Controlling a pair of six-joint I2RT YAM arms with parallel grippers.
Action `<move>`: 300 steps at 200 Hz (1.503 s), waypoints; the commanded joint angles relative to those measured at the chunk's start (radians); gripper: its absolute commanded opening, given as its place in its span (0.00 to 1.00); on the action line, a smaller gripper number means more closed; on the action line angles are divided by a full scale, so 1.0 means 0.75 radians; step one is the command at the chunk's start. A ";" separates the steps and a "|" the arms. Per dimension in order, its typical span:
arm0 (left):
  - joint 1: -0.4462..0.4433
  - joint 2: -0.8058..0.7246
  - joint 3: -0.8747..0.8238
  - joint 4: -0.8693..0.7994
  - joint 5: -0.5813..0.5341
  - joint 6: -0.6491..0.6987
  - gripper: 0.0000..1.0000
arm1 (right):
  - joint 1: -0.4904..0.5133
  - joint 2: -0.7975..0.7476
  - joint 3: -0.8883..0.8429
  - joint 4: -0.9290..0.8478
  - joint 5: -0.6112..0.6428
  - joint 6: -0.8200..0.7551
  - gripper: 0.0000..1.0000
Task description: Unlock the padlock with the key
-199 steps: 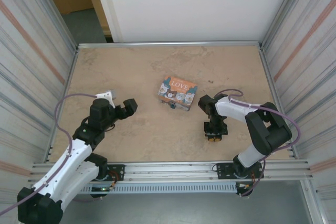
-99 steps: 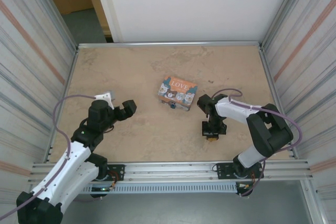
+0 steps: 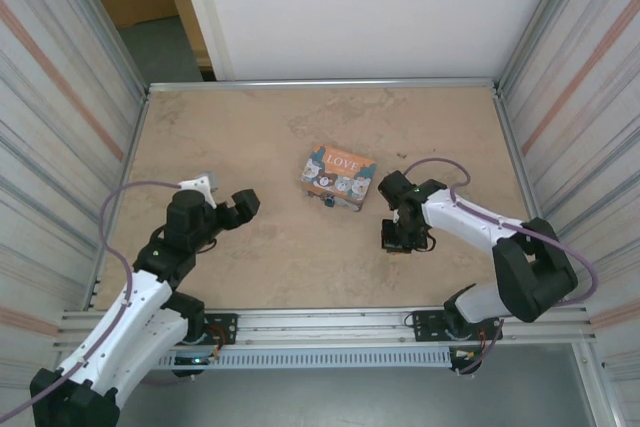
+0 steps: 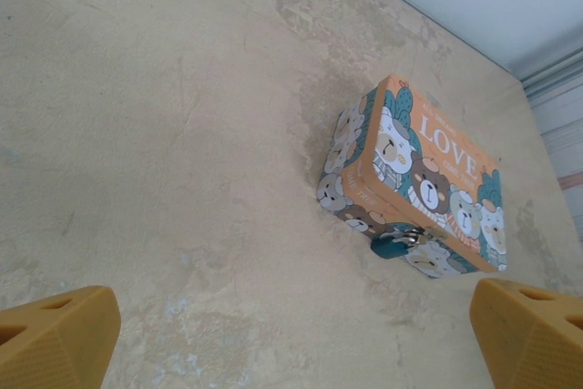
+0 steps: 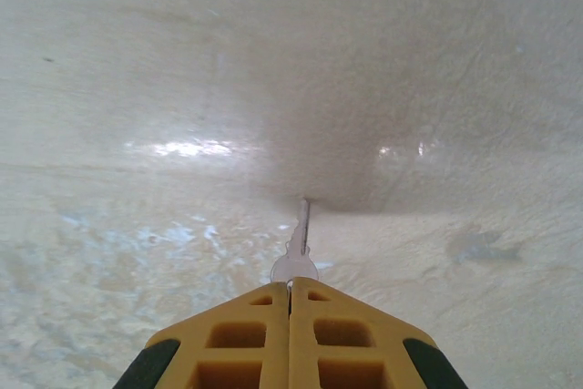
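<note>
On the right half of the sandy bench (image 3: 250,127), the right claw (image 5: 291,291) is pressed together on the round head of a small silver key (image 5: 298,245). The blade pokes out past the claw's tip toward the bench surface. The left claw (image 4: 296,330) is spread wide over the left half of the bench, facing an orange-and-teal tin (image 4: 414,179) printed with bears and the word LOVE, and well apart from it.

The padlock (image 4: 393,245) is at the tin's near long side, by the clasp. It is tiny, with a blue body and a glint of silver shackle. Its keyhole cannot be made out.

Likely risks: the key is pinched only by its thin head, so it could twist or slip between the pads when pushed against the lock. The padlock seems to dangle loosely and may swing aside. Nothing steadies the tin, so a push from the key could slide it across the bench.
</note>
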 commanded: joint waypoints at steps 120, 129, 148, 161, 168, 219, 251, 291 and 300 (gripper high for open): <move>0.015 0.260 0.205 0.119 0.340 -0.754 0.99 | 0.032 -0.245 0.255 0.194 -0.083 -0.096 0.00; 0.013 0.275 0.197 0.143 0.361 -0.831 0.98 | 0.031 -0.249 0.271 0.221 -0.091 -0.097 0.00; -0.005 0.284 0.158 0.217 0.367 -0.988 0.97 | 0.034 -0.243 0.309 0.288 -0.113 -0.093 0.00; -0.033 0.280 0.120 0.302 0.342 -1.094 0.97 | 0.033 -0.229 0.336 0.344 -0.143 -0.089 0.00; -0.049 0.281 0.104 0.344 0.328 -1.142 0.96 | 0.037 -0.219 0.349 0.378 -0.160 -0.084 0.00; -0.208 0.378 0.016 0.706 0.203 -1.474 0.90 | 0.094 -0.124 0.445 0.569 -0.206 -0.048 0.00; -0.308 0.513 0.056 0.843 0.194 -1.597 0.89 | 0.153 -0.060 0.489 0.645 -0.211 -0.033 0.00; -0.348 0.661 0.127 0.974 0.203 -1.704 0.86 | 0.204 -0.007 0.501 0.695 -0.216 -0.007 0.00; -0.357 0.687 0.142 0.991 0.203 -1.716 0.85 | 0.210 0.001 0.502 0.704 -0.221 -0.003 0.00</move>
